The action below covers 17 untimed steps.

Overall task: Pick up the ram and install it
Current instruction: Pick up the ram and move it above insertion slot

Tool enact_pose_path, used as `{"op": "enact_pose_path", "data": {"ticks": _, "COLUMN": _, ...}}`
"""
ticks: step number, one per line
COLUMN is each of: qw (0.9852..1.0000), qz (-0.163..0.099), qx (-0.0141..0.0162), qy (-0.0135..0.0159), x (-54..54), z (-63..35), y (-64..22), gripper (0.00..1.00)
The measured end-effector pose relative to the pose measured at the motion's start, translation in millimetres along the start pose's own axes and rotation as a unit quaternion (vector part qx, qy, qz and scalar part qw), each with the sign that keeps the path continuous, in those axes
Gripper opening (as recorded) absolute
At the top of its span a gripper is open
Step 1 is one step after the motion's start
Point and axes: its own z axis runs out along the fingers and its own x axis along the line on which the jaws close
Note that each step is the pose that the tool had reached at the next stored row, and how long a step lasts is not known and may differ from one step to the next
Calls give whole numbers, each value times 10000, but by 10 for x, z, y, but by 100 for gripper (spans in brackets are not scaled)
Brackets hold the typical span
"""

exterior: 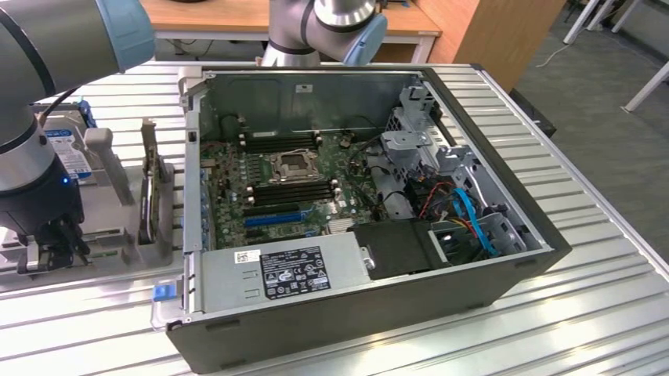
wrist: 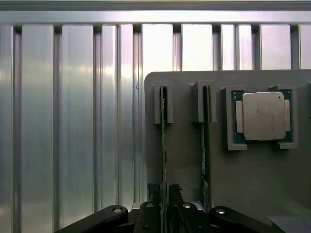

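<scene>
Gripper (wrist: 164,194) with jaws closed on the ram (wrist: 164,131) where it stands on edge in the grey holder (wrist: 184,160).
We see one finger (wrist: 154,190) on each side of the stick, clamping it; a second stick (wrist: 205,136) stands just beside it, and the processor chip (wrist: 263,116) lies beyond that. We judge the ram to be light, stiff and thin, but fragile, with chips on its faces. It is best taken by the flat faces near the middle of its top edge and lifted straight, never twisted. In the exterior view the arm (exterior: 31,117) hangs wrist-down over the holder, at that view's left of the open computer case (exterior: 418,313), well apart from the memory slots (exterior: 280,141).
</scene>
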Motion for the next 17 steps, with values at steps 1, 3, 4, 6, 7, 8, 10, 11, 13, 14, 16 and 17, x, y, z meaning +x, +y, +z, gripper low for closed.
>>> {"op": "enact_pose_path", "data": {"ticks": 1, "qw": 10000, "qz": 0, "qx": 0, "qy": 0, "x": 0, "z": 0, "y": 0, "gripper": 21}}
{"op": "enact_pose_path", "data": {"ticks": 3, "qw": 10000, "qz": 0, "qx": 0, "qy": 0, "x": 0, "z": 0, "y": 0, "gripper": 21}}
{"op": "enact_pose_path", "data": {"ticks": 4, "qw": 10000, "qz": 0, "qx": 0, "qy": 0, "x": 0, "z": 0, "y": 0, "gripper": 21}}
{"op": "enact_pose_path", "data": {"ticks": 6, "qw": 10000, "qz": 0, "qx": 0, "qy": 0, "x": 0, "z": 0, "y": 0, "gripper": 20}}
{"op": "enact_pose_path", "data": {"ticks": 7, "qw": 10000, "qz": 0, "qx": 0, "qy": -1, "x": 0, "z": 0, "y": 0, "gripper": 20}}
{"op": "enact_pose_path", "data": {"ticks": 8, "qw": 10000, "qz": 0, "qx": 0, "qy": 0, "x": 0, "z": 0, "y": 0, "gripper": 13}}
{"op": "enact_pose_path", "data": {"ticks": 10, "qw": 10000, "qz": 0, "qx": 0, "qy": 0, "x": 0, "z": 0, "y": 0, "gripper": 12}}
{"op": "enact_pose_path", "data": {"ticks": 11, "qw": 10000, "qz": 0, "qx": 0, "qy": 0, "x": 0, "z": 0, "y": 0, "gripper": 12}}
{"op": "enact_pose_path", "data": {"ticks": 13, "qw": 10000, "qz": 0, "qx": 0, "qy": 0, "x": 0, "z": 0, "y": 0, "gripper": 12}}
{"op": "enact_pose_path", "data": {"ticks": 14, "qw": 10000, "qz": 0, "qx": 0, "qy": 0, "x": 0, "z": 0, "y": 0, "gripper": 12}}
{"op": "enact_pose_path", "data": {"ticks": 16, "qw": 10000, "qz": -1, "qx": 0, "qy": 0, "x": 0, "z": 0, "y": 0, "gripper": 12}}
{"op": "enact_pose_path", "data": {"ticks": 17, "qw": 10000, "qz": -3, "qx": 0, "qy": 0, "x": 0, "z": 0, "y": 0, "gripper": 12}}
